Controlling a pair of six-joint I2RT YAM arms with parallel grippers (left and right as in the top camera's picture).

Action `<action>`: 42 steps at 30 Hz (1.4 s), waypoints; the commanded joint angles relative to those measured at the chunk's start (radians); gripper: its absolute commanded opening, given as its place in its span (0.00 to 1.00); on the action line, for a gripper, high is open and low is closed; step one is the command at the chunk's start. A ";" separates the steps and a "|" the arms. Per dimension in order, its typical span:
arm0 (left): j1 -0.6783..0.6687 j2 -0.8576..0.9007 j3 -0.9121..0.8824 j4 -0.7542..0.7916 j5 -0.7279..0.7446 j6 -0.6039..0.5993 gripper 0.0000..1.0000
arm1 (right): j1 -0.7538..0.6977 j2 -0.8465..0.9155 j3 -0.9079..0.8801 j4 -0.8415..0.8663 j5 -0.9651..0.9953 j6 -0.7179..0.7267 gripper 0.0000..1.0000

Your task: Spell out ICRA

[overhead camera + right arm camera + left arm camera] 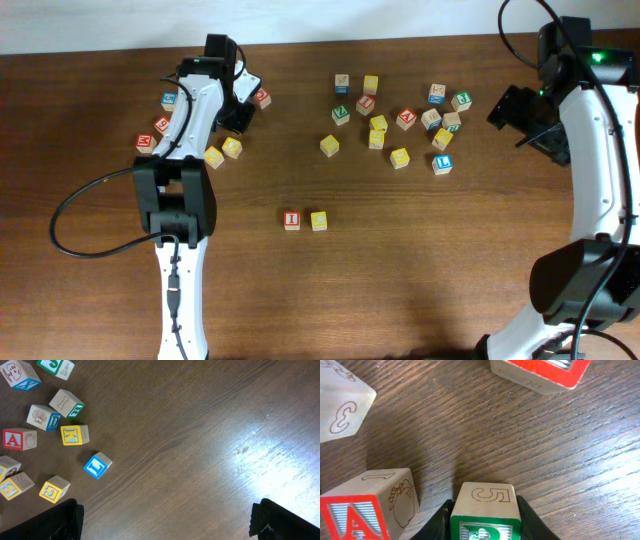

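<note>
A red I cube [291,219] and a yellow C cube [318,220] stand side by side at the table's front middle. My left gripper [486,522] has a finger pressed against each side of the green R cube [486,510], which sits on the table with a 5 on its top face. Seen from overhead, the left gripper [235,112] hides that cube. A red A cube [355,512] stands just left of it. Another red A cube [19,439] lies in the right pile [405,119]. My right gripper [165,515] is open over bare wood, at the far right [520,110].
Several loose cubes lie around the left arm, red ones [161,125] to its left and yellow ones [222,152] in front. A larger scatter of cubes [400,157] fills the back middle. A cube marked 3 [342,405] and a red-edged cube [540,372] lie near the left gripper.
</note>
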 commanded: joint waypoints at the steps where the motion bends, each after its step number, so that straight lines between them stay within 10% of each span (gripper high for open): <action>1: 0.006 0.007 0.003 -0.003 -0.003 -0.033 0.22 | -0.004 -0.010 0.005 -0.003 0.016 0.001 0.98; 12: 0.006 -0.132 0.005 -0.018 0.044 -0.160 0.24 | -0.004 -0.010 0.005 -0.003 0.016 0.001 0.99; 22: -0.032 -0.313 0.005 -0.249 0.612 -0.366 0.21 | -0.004 -0.010 0.005 -0.003 0.016 0.001 0.98; 34: -0.458 -0.313 -0.244 -0.298 0.459 -0.380 0.15 | -0.004 -0.010 0.005 -0.003 0.016 0.001 0.98; 42: -0.586 -0.313 -0.512 -0.015 0.222 -0.782 0.16 | -0.004 -0.010 0.005 -0.003 0.016 0.001 0.98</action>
